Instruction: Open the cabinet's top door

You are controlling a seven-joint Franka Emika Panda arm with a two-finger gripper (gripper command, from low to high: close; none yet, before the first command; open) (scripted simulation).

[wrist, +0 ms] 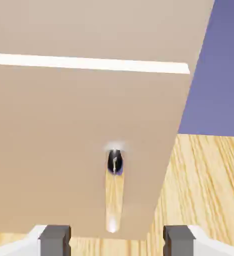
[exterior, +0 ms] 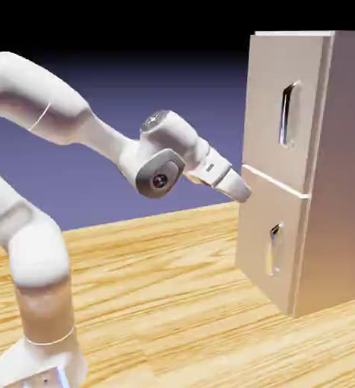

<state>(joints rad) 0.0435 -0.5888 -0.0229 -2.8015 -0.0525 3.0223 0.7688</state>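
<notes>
Open claw [wrist: 117, 240] facing closed cabinet [exterior: 340, 189]

White arm [exterior: 51, 114], glossy rounded link shells, thin seam lines ringing the joints. Just behind the gripper [exterior: 241, 189], a bulbous wrist housing [exterior: 161, 155] with a grey round cap and dark centre. Hand section tapers, white into grey at the tip. In the hand view: two small square dark-grey fingertips [wrist: 55, 239] on white mounts.

A tall beige cabinet [exterior: 328, 189] stands upright on the wooden table, its top door [exterior: 283, 106] shut, long silver handle [exterior: 287, 114] vertical.
</notes>
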